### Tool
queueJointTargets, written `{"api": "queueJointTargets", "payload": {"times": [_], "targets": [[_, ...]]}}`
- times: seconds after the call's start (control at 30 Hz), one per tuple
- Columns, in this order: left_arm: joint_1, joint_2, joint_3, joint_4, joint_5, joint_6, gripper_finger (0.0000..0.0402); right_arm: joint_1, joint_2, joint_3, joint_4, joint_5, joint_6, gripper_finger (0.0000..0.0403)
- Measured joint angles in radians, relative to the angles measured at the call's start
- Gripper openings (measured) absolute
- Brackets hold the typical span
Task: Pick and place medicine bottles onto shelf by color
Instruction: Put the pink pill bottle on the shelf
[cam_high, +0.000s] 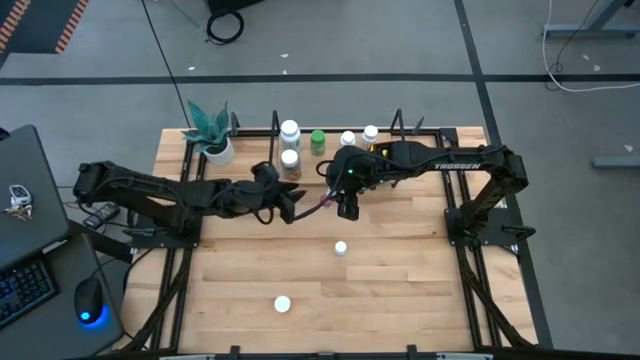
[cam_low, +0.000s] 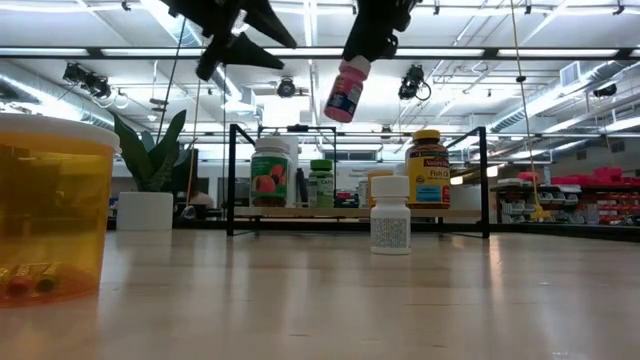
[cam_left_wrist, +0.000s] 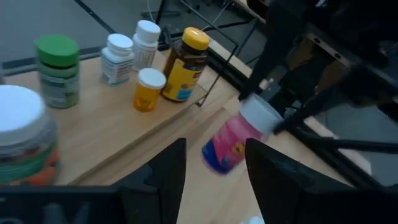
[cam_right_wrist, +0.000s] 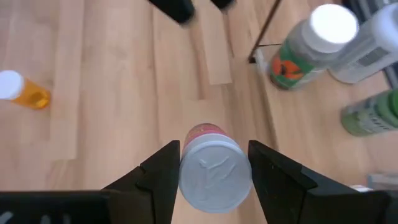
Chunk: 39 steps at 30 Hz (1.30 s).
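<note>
Above the counter's middle, your right tool (cam_right_wrist: 212, 171) pinches a white-capped pink bottle (cam_right_wrist: 213, 163) aloft; your left tool (cam_left_wrist: 214, 168) sits beside, fingers parted, empty.

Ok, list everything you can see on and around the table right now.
pale wooden table: one, under both arms
black metal-rod shelf: one, table's far edge
green-capped bottle: one, on shelf
dark amber yellow-capped bottle: one, on shelf
white-capped shelf bottles: at least four, white or orange
small white bottle: one, standing mid-table
orange translucent bottle: one, standing near front edge
pink white-capped bottle: one, held in the air
potted plant: one, green, white pot, shelf's left end
laptop: one, dark, beside the table
left end effector: open, empty, near pink bottle
right end effector: shut on pink bottle
</note>
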Motion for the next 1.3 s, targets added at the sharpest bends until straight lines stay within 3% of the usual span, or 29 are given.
{"api": "queueJointTargets", "payload": {"times": [0.47,0.67,0.87,1.3], "targets": [[-0.087,-0.113,-0.002,-0.363,-0.174,0.072,0.0172,-0.163,0.02,-0.129,0.241,-0.019,-0.066,0.0188],[-0.092,-0.113,-0.002,-0.375,-0.174,0.072,0.0172,-0.227,0.167,-0.043,0.22,-0.078,-0.122,0.0188],[-0.091,-0.113,-0.002,-0.375,-0.174,0.071,0.0172,-0.264,0.31,0.088,0.127,-0.027,-0.167,0.0187],[-0.091,-0.112,-0.002,-0.365,-0.173,0.071,0.0172,-0.304,0.448,0.274,0.014,-0.014,-0.162,0.0198]]}}
